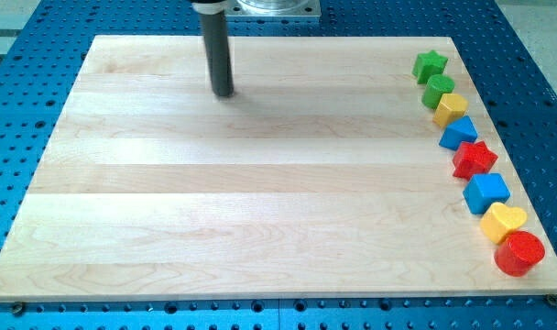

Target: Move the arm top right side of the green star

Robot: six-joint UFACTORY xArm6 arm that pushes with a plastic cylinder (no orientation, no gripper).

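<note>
The green star point(430, 64) lies at the view's top right corner of the wooden board point(214, 202), at the head of a line of blocks along the right edge. My tip point(223, 93) rests on the board near the view's top, left of centre, far to the left of the green star. It touches no block.
Below the green star, down the right edge, lie a green round block point(438, 90), a yellow block point(451, 108), a blue block point(458, 134), a red star point(474, 159), a blue cube point(486, 192), a yellow heart point(503, 222) and a red cylinder point(519, 253).
</note>
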